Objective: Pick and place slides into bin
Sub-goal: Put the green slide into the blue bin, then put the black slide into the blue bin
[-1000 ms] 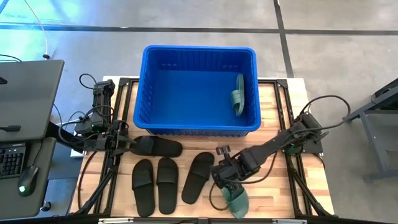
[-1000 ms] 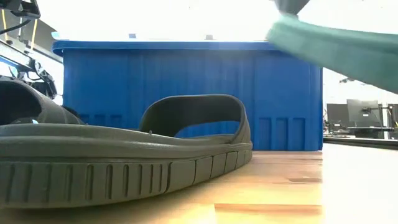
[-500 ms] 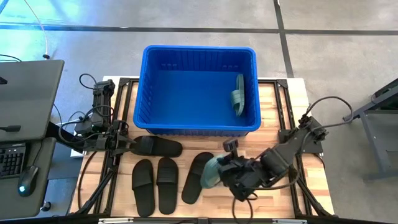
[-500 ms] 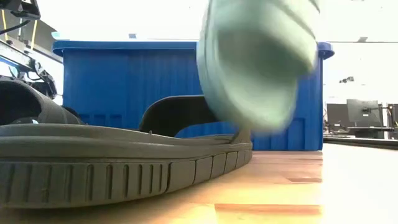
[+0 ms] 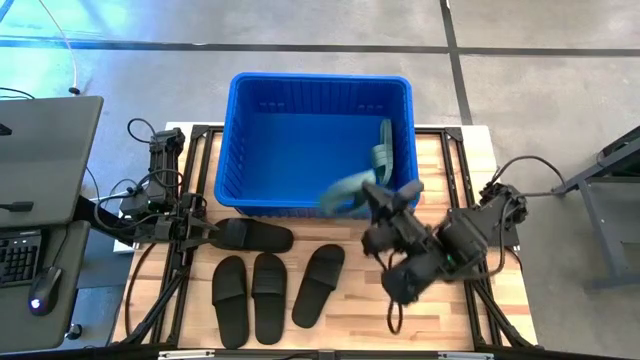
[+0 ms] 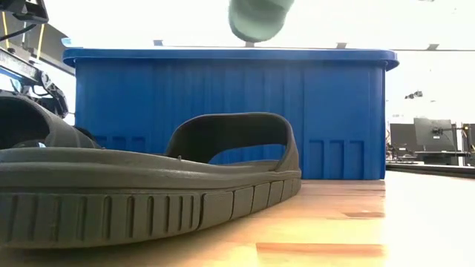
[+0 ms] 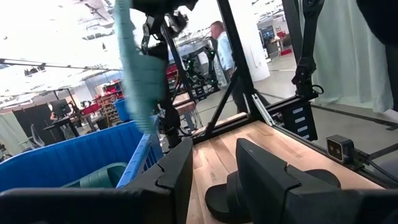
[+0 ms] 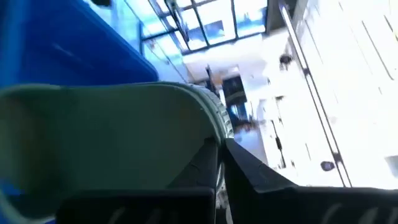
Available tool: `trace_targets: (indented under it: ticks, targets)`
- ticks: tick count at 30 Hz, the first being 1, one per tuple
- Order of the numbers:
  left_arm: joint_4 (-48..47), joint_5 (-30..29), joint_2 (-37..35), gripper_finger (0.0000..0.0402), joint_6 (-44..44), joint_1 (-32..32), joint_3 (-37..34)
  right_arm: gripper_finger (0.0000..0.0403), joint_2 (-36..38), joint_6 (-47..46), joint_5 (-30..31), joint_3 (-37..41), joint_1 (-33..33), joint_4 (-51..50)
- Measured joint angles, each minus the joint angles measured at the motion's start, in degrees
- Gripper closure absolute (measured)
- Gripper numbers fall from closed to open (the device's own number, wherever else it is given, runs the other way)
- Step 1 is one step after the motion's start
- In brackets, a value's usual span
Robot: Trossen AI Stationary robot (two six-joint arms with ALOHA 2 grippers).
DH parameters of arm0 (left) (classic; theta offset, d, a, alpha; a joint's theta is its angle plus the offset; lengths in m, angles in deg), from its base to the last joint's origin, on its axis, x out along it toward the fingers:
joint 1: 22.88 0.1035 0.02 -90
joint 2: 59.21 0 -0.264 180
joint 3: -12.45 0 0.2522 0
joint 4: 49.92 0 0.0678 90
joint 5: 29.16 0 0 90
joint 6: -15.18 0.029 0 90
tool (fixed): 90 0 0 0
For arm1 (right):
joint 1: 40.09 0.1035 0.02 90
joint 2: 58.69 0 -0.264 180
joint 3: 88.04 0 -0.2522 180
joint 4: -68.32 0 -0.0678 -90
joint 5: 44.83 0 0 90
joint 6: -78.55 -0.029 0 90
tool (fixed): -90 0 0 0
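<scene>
Overhead, one blue bin (image 5: 318, 146) holds one green slide (image 5: 383, 152) against its right wall. Four black slides (image 5: 253, 296) lie on the table (image 5: 450, 160) before it: three abreast, and a fourth by the left gripper (image 5: 203, 232), whose fingers stand apart, empty. Right gripper (image 5: 376, 197), pinched on the second green slide (image 5: 347, 190), holds it over the bin's near rim.

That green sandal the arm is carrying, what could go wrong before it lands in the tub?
The green slide, pinched in the right gripper, hangs right over the bin's near rim. Released now, it might catch the rim and tumble back onto the table. The grip appears to hold only an edge, so it could slip.
</scene>
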Motion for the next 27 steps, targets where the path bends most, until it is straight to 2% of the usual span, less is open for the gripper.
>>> trace_targets:
  ticks: [3, 7, 12, 17, 21, 25, 27]
  targets:
    - [0.0, 0.0, 0.0, 0.0286, 0.0, 0.0, 0.0, 0.0402, 0.0, -0.8, -1.0, -2.2, -4.0, -2.1]
    - [0.0, -0.1, 0.0, 0.0286, 0.0, 0.0, 0.0, 0.0402, 1.5, -3.7, -2.8, -0.8, -11.7, -4.9]
    - [0.0, -0.9, 0.0, 0.0286, -0.1, 0.0, 0.0, 0.0402, 2.3, -9.6, -13.1, -0.5, -24.8, -8.9]
    - [0.0, -1.0, 0.0, 0.0286, -0.1, 0.0, 0.0, 0.0402, 1.9, -5.3, -21.0, -0.5, -36.9, -5.6]
    - [0.0, -1.0, 0.0, 0.0286, -0.1, 0.0, 0.0, 0.0402, 1.3, -0.3, -30.9, -0.5, -44.9, -0.5]
    - [0.0, -1.0, 0.0, 0.0286, 0.0, 0.0, 0.0, 0.0402, 0.5, 0.8, -46.8, -0.5, -51.5, 3.1]
    - [0.0, -1.0, 0.0, 0.0286, 0.0, 0.0, 0.0, 0.0402, -0.8, 0.0, -51.5, -0.5, -54.0, 2.7]
